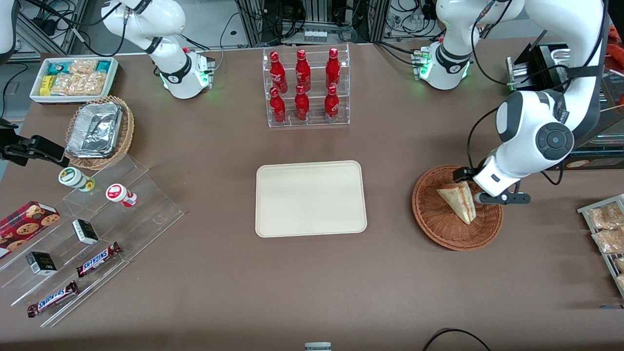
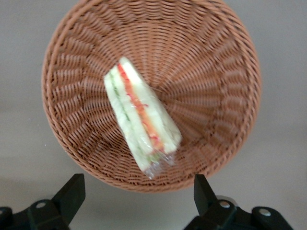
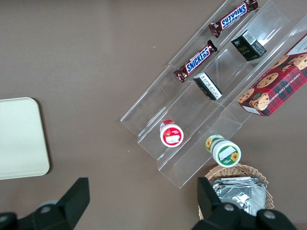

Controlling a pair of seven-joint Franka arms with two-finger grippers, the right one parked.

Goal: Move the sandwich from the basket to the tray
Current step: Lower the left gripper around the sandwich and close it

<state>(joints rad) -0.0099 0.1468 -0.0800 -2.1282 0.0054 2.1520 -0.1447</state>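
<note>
The sandwich lies in the reddish-brown wicker basket toward the working arm's end of the table. The left wrist view shows the sandwich clear-wrapped, with red and green filling on its cut edge, lying across the floor of the basket. My left gripper hangs above the basket's edge farther from the front camera. In the left wrist view the gripper is open and empty, its fingers wide apart and clear of the sandwich. The cream-beige tray lies bare at the table's middle.
A clear rack of red bottles stands farther from the front camera than the tray. A tan basket of foil containers, a white snack bin and clear steps with snacks lie toward the parked arm's end. Snack packets lie beside the basket.
</note>
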